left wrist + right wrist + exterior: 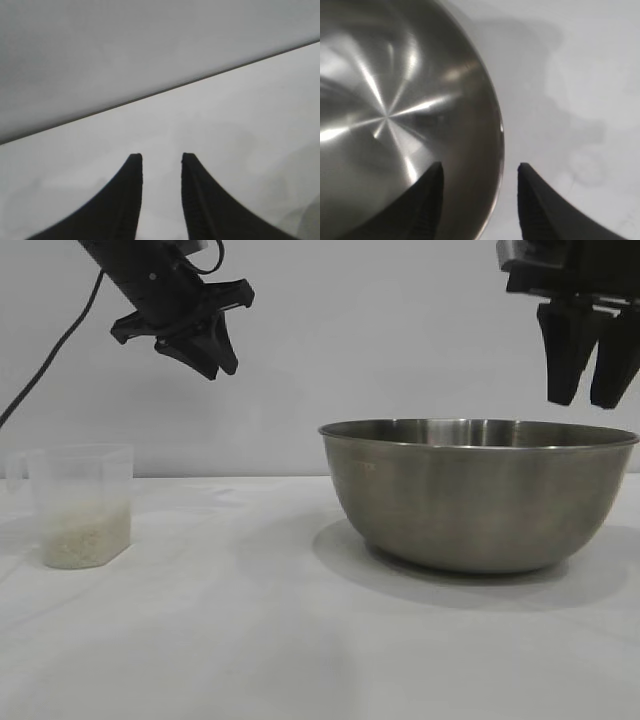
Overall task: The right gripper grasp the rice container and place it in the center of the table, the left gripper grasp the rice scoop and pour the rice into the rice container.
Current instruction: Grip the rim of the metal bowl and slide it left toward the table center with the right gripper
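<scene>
- The right gripper (590, 400) pointed straight down above the bowl's right rim, fingers spread and holding nothing.
- In the right wrist view, one finger (427, 200) sat over the bowl's inside and the other outside it, so the rim ran between them; the tips were not yet down on the steel.
- The bowl (478, 495) stood upright and empty on the table (300, 640), right of centre, not yet moved to the middle.
- The left gripper (205, 345) hung high at the left, tilted downward, its fingers (132, 200) a little apart with nothing between them, well above the scoop.
- The scoop (85, 505) stood upright near the table's left edge, handle at its left side, with rice (85, 535) filling its lower part.
- Risk, as a judgement: the rim was thin and the steel smooth, so a shallow pinch could slip once the bowl was dragged or lifted.
- A descent slightly off line could land one finger on the rim, tipping or shoving the bowl.
- A one-sided hold on so wide a bowl could let it swing or tilt on the way to the centre.
</scene>
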{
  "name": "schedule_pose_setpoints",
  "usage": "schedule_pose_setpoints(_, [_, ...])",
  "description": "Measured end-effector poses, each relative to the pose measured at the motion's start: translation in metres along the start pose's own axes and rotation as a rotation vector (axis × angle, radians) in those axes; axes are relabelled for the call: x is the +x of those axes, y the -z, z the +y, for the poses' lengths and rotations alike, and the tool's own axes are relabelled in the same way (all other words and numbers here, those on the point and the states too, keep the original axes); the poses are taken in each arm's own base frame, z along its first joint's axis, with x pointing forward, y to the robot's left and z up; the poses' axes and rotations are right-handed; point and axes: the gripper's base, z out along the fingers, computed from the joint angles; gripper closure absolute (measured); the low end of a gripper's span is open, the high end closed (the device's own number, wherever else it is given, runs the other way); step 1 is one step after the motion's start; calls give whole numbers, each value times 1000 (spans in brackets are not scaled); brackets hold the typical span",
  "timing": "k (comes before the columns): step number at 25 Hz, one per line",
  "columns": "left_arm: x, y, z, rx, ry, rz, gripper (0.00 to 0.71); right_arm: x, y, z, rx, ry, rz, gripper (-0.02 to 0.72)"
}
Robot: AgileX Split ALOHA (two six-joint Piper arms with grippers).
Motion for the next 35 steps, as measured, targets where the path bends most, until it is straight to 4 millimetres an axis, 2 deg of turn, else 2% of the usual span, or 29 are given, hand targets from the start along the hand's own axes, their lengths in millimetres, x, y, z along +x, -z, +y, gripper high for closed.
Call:
schedule_pose_setpoints(4, [0, 0, 0, 0, 0, 0, 550, 0, -16, -6, 2, -10, 41, 403])
schedule_pose_setpoints(7, [-1, 1, 0, 0, 0, -2, 550, 0, -20, -7, 6, -15, 56, 611])
schedule_pose_setpoints(8, [-1, 1, 0, 0, 0, -2, 550, 0, -20, -7, 6, -16, 56, 649])
schedule_pose_setpoints(9, [-1, 1, 0, 0, 0, -2, 550, 0, -20, -7, 4, -22, 55, 649])
schedule_pose_setpoints(10, [-1, 1, 0, 0, 0, -2, 550, 0, -20, -7, -2, -26, 54, 703])
schedule_pose_setpoints(16, [-1, 1, 0, -1, -4, -1, 550, -3, -20, -1, -45, -54, 27, 703])
schedule_pose_setpoints(25, [-1, 1, 0, -1, -4, -1, 550, -11, -28, 38, -81, 9, -15, 703])
schedule_pose_setpoints(27, [-1, 1, 0, -1, -4, -1, 550, -11, -29, 39, -84, 9, -16, 703])
schedule_pose_setpoints(28, [-1, 1, 0, -1, -4, -1, 550, -11, -29, 39, -84, 9, -16, 649])
schedule_pose_setpoints(29, [-1, 1, 0, -1, -4, -1, 550, -11, -29, 39, -82, 10, -16, 649])
schedule_pose_setpoints(33, [-1, 1, 0, -1, -4, -1, 550, -11, -28, 38, -70, 18, -16, 361])
schedule_pose_setpoints(35, [-1, 1, 0, -1, -4, -1, 550, -10, -21, 37, -53, 32, -30, 276])
